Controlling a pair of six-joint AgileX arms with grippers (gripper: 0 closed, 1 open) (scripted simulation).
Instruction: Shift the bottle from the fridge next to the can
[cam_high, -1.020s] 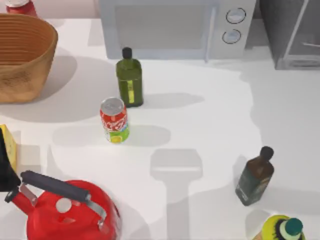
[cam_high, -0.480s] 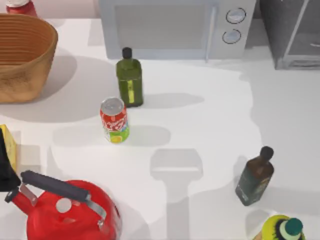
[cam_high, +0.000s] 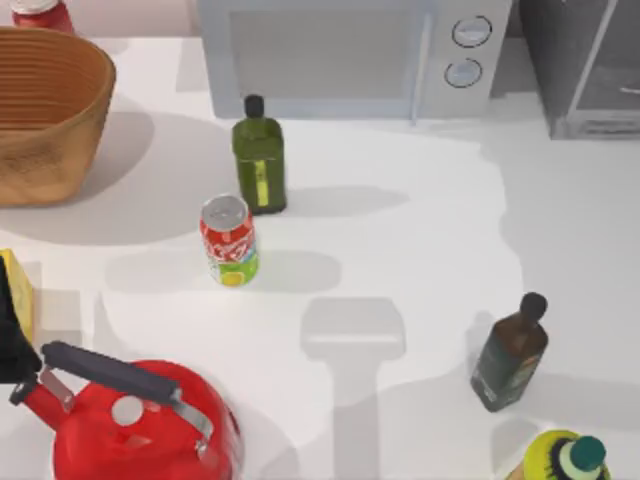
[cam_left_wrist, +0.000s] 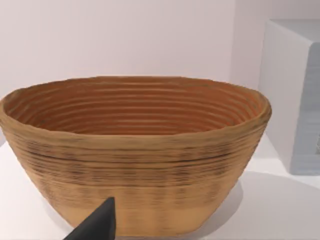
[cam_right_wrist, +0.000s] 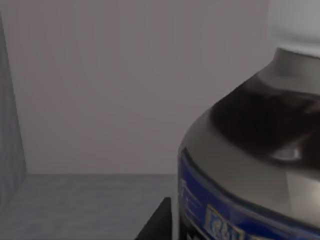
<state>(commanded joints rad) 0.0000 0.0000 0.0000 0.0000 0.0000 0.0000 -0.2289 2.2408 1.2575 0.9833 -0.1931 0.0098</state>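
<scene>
The bottle (cam_right_wrist: 250, 165) stands very close in the right wrist view, with a white cap, dark liquid at the shoulder and a blue label. Grey inner walls of the fridge (cam_right_wrist: 100, 90) surround it. A dark tip of my right gripper (cam_right_wrist: 159, 222) lies right beside the label; contact cannot be judged. From above, the fridge (cam_high: 585, 70) is the grey cabinet at the back right. The can (cam_high: 229, 240), red with a silver top and a green-yellow band, stands upright left of centre. My left gripper (cam_left_wrist: 97, 225) hangs in front of the basket.
A woven basket (cam_high: 50, 110) sits back left and a pale microwave (cam_high: 340, 55) at the back. An olive-green bottle (cam_high: 259, 157) stands just behind the can. A red kettle (cam_high: 130, 420) is front left, with a dark bottle (cam_high: 510, 355) and a yellow-green container (cam_high: 565, 458) front right.
</scene>
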